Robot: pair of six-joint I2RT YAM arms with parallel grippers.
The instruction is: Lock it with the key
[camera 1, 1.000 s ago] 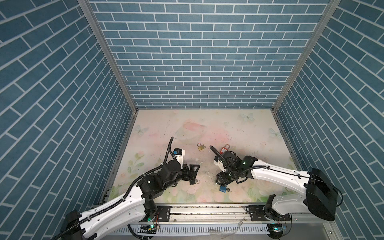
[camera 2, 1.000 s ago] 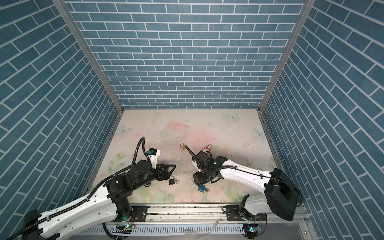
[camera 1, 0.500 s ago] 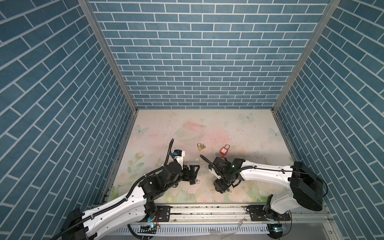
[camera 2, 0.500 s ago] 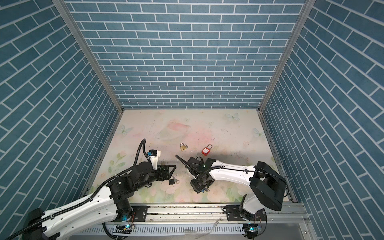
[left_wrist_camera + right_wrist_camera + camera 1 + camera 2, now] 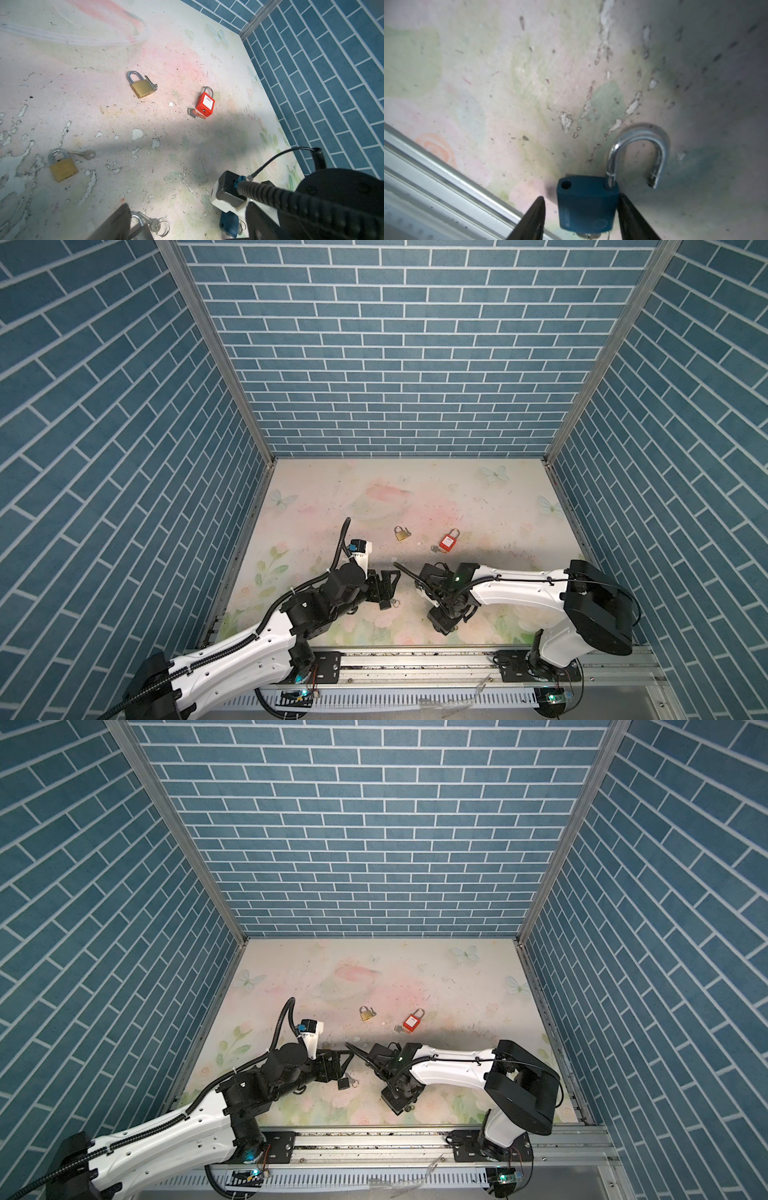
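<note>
A blue padlock (image 5: 586,207) lies flat on the floral mat with its steel shackle (image 5: 639,149) swung open. A key (image 5: 588,235) sticks out of its base. My right gripper (image 5: 581,199) is open and straddles the lock's body: one finger touches its side, the other stands a small gap away. In both top views that gripper (image 5: 446,620) (image 5: 401,1100) points down and hides the lock. My left gripper (image 5: 386,587) is wide open and empty. A black padlock (image 5: 143,228), with a key and a ring (image 5: 162,227), lies at its finger (image 5: 116,222).
A brass padlock (image 5: 401,534) and a red padlock (image 5: 449,541) lie further back, each with a key beside it. Another brass padlock (image 5: 62,169) with a loose key (image 5: 83,154) shows in the left wrist view. The metal front rail (image 5: 446,176) runs close to the blue padlock.
My right arm swung toward the front and left, uncovering the red padlock. Its gripper came down over the blue padlock and its jaws narrowed slightly. The left arm has moved only slightly.
</note>
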